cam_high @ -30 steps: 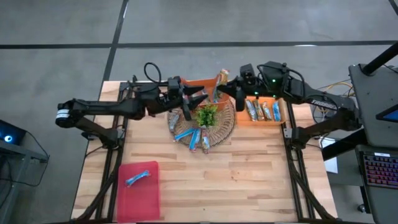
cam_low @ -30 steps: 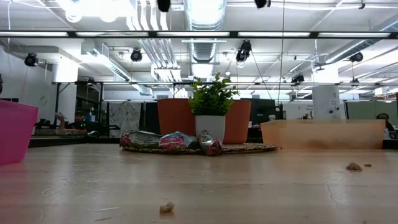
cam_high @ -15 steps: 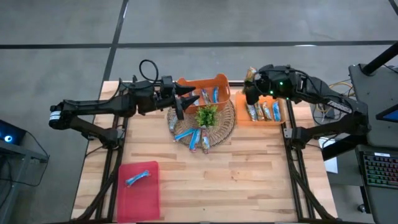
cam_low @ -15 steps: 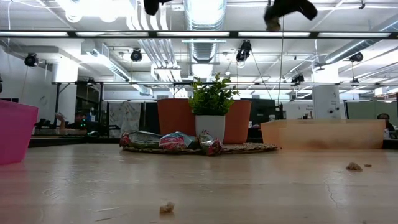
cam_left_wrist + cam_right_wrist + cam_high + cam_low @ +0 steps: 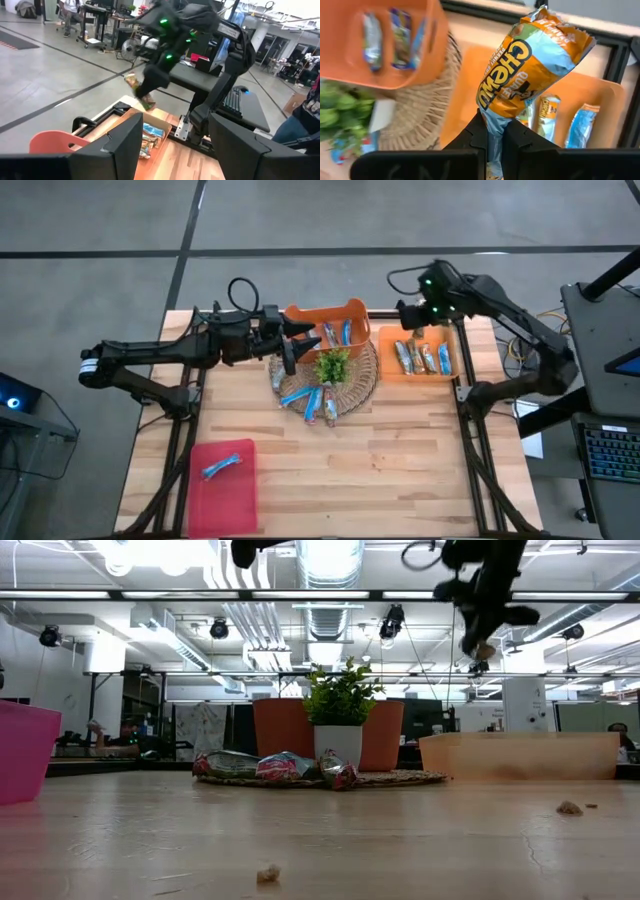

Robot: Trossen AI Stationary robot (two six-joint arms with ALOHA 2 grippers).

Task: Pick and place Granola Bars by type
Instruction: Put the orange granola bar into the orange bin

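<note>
The right gripper (image 5: pixel 490 131) was closed on one granola bar (image 5: pixel 527 65), an orange and pale blue wrapped bar. It pinched the bar at the lower end, so almost the whole bar stood out past the fingertips. In the high view this gripper (image 5: pixel 408 320) was in the air over the back edge of the shallow orange tray (image 5: pixel 453 366) at the back right of the table (image 5: pixel 400 470). In the low view the gripper (image 5: pixel 480 635) hung high above the tray (image 5: pixel 520 755), well apart from it, and the bar showed as a small tan piece under the fingers. Four bars (image 5: pixel 422 358) lay side by side in this tray.

The left gripper (image 5: pixel 297 343) was over the back left part of the round woven mat (image 5: pixel 367 385), just beside the small green plant (image 5: pixel 333 366). Its fingers were spread apart and nothing was between them. It was near the deep orange bin (image 5: pixel 318 312), which held some blue bars (image 5: pixel 334 334).

More blue bars (image 5: pixel 312 401) lay loose on the front part of the mat, near the plant pot. One blue bar (image 5: pixel 221 466) lay alone in the red tray (image 5: pixel 222 500) at the front left of the table. From the left wrist view, the right arm (image 5: pixel 180 30) showed farther off with the bar (image 5: pixel 140 92) hanging above the shallow tray (image 5: pixel 150 135).
</note>
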